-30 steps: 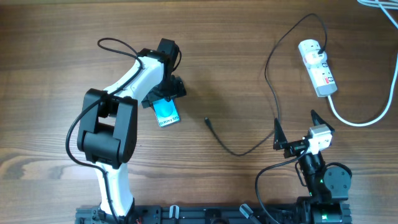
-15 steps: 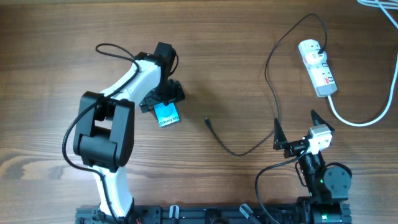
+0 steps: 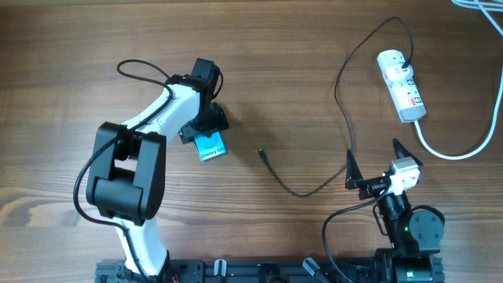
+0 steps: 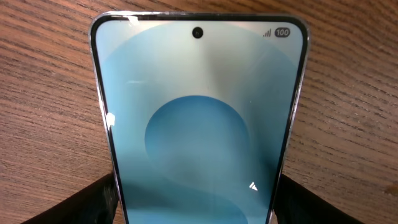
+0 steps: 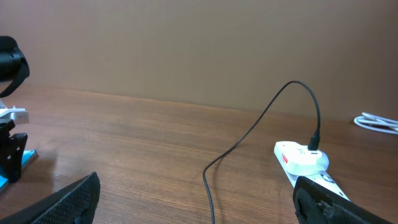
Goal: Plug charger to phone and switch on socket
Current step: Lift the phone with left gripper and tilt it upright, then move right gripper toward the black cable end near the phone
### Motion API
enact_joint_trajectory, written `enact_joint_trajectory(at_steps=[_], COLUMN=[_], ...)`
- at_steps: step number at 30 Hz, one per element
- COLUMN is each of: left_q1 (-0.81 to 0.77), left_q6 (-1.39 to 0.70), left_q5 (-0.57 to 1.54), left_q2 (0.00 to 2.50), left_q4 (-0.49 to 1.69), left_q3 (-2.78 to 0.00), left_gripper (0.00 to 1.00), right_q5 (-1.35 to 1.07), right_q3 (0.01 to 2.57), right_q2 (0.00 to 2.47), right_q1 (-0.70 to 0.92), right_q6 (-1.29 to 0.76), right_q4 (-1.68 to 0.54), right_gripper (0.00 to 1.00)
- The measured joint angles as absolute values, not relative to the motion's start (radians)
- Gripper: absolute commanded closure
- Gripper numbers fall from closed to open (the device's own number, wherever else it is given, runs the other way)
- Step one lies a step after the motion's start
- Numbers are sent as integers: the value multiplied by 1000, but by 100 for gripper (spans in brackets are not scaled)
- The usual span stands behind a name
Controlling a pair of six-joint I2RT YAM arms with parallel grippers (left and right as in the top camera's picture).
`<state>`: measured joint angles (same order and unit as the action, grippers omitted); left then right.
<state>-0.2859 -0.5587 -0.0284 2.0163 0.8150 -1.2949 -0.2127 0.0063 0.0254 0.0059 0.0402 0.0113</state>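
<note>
The phone (image 3: 211, 148) lies flat on the wooden table, turquoise screen up, and fills the left wrist view (image 4: 198, 112). My left gripper (image 3: 204, 132) is over its far end with a black finger against each long side, shut on the phone (image 4: 198, 208). The charger's black cable (image 3: 314, 191) lies loose, its connector tip (image 3: 262, 153) a short way right of the phone; its other end is plugged into the socket (image 3: 401, 86) at the back right. My right gripper (image 3: 374, 161) is open and empty near the front, with the cable (image 5: 249, 137) and socket (image 5: 305, 158) ahead of it.
The socket's thick white cord (image 3: 460, 151) loops off to the right edge. Another white cable (image 3: 479, 12) crosses the far right corner and shows in the right wrist view (image 5: 379, 122). The arm bases stand at the front edge.
My left arm has swung slightly left and the gripper has slid further down over the phone, covering more of it. The right arm, cable and socket have not moved.
</note>
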Motion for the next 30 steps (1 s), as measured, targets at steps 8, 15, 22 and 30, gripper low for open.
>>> enact_joint_trajectory(at_steps=[8,15,22,30], left_q1=[-287,-281,-273,-227], left_q6=[-570,-574,-557,-436], left_q5=[-27,-22,2,308], left_q2=[2016,2016,2010,1996], left_q4=[810,814,814,796], left_q3=[-1295,-1295,-1295,-1295], left_gripper=[20,27,28,25], right_q5=[-213,-214,-372,-506], right_q3=[6,6,12,471], right_q2=[25,25,27,426], right_q1=[6,6,5,5], right_q6=[40,40,19,-40], right_q4=[11,31,104,-167], right_gripper=[0,0,0,0])
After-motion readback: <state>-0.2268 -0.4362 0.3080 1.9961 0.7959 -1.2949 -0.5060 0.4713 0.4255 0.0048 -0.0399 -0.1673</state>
